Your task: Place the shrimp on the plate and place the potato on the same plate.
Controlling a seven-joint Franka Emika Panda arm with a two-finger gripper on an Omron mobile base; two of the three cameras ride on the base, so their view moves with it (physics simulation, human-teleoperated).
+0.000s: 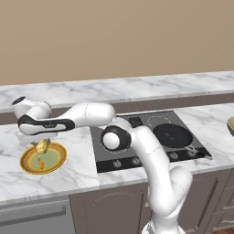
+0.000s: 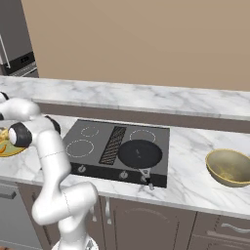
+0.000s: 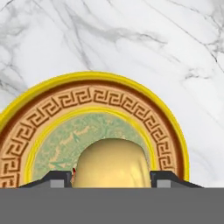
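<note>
On the marble worktop (image 1: 82,169) the shrimp (image 1: 41,163) already lies on the plate (image 1: 57,165). The hand (image 1: 42,145), closed around the potato (image 1: 43,146), hovers over it. Next, I'd say, lower and let go.

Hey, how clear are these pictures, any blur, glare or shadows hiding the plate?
Left base view: sharp, even light, plate readable, shrimp tiny. Right base view: plate cut by the edge and the arm. Hand view: crisp, no glare; potato in the claw blocks the plate's centre.
</note>
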